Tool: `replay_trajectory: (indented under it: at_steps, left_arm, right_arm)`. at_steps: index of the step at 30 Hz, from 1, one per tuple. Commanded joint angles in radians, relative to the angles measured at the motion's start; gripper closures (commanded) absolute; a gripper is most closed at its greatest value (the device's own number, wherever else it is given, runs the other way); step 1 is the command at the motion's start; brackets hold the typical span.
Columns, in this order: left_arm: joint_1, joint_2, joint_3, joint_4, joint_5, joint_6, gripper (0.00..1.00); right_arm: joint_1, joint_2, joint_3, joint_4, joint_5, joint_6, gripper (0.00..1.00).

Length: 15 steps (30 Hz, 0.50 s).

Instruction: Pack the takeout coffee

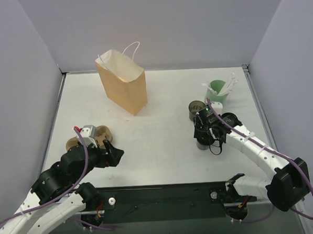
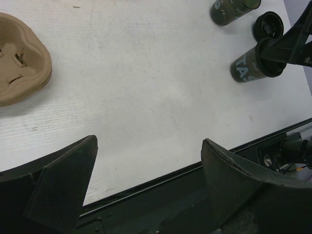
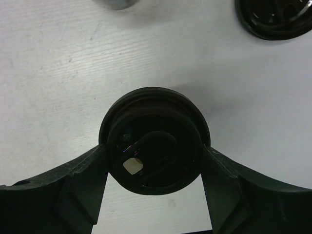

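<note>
Pale block lettering on the side wall of the takeout coffee (image 2: 246, 69): legible characters "TAS"; the remainder is hidden. Second dark cup (image 2: 233, 9): pale lettering present, cut off at the frame edge, not legible. No other markings legible

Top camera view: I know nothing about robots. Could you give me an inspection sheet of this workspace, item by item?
Surface: white table, faintly scuffed.
Job's things: takeout coffee, lidded, upright; tan paper bag upright, open, far side.
Clutter: pulp tray; pale green cup with white sticks; second dark cup, no lid; loose black lid.
Grippers: left gripper open, empty; right gripper opening around the coffee's top.
Cables: purple cable along each arm.
Surroundings: plain walls on three sides.
</note>
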Motion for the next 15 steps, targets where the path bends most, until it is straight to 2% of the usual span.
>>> replay_trajectory:
  at_steps: [1,6,15]
  left_arm:
    - [-0.008,0.0,0.031,0.006,-0.036,-0.009,0.03]
    - [-0.008,0.017,0.046,-0.013,-0.049,-0.016,0.03]
    - [-0.007,0.075,0.098,-0.06,-0.127,0.009,0.03]
  right_arm:
    - [-0.04,-0.001,-0.052,-0.164,0.058,-0.027,0.29]
    - [-0.04,-0.025,0.0,-0.19,0.043,-0.026,0.17]
    - [-0.043,-0.084,0.111,-0.24,0.015,-0.067,0.14]
